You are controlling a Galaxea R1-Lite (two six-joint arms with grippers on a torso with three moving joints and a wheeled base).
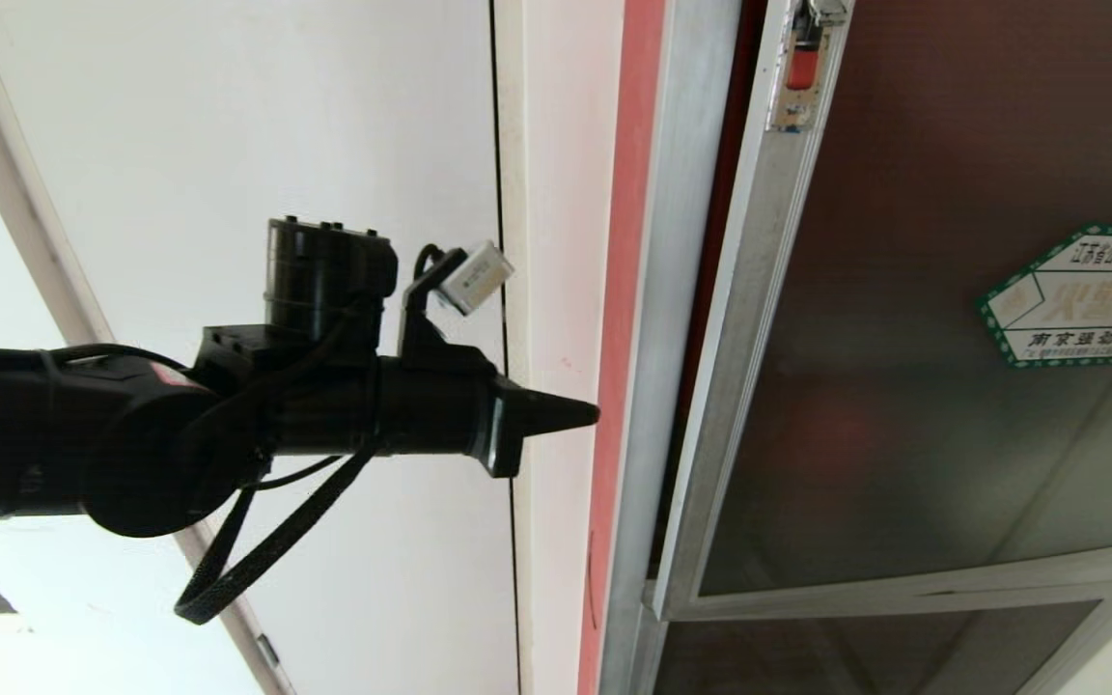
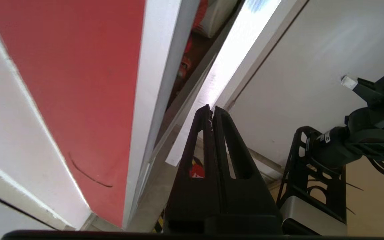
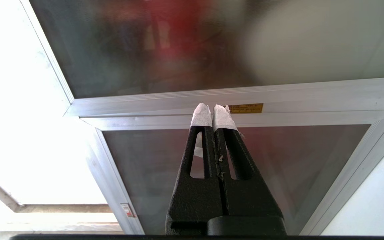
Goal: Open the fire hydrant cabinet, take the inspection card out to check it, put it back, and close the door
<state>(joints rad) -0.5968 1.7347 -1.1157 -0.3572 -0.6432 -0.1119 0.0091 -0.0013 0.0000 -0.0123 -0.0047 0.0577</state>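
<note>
The door (image 1: 903,386) of the fire hydrant cabinet (image 1: 643,386) is being kept slightly ajar: a dark gap is showing between its silver frame and the cabinet's outer frame, and it is judged that this gap is being offered as the place to pry. The left hand (image 1: 590,413) is being held level with its fingers pressed together into one point, empty, aimed at the red strip just beside that frame; a closed tip is probably being used because it can be slid into a narrow slot. In the left wrist view the same closed fingers (image 2: 208,116) are being pointed along the door's edge, with a glimpse of red fittings inside.

The right hand (image 3: 213,115) is being held closed and empty in front of the lower glass panel (image 3: 245,166), apparently parked.

The inspection card is not being shown in any view; the interior is being hidden by the tinted glass and only blurred red shapes are being made out. The green-bordered sticker (image 1: 1082,294) is being cut off at the picture's edge. Whether the left tip is touching the frame cannot be told.
</note>
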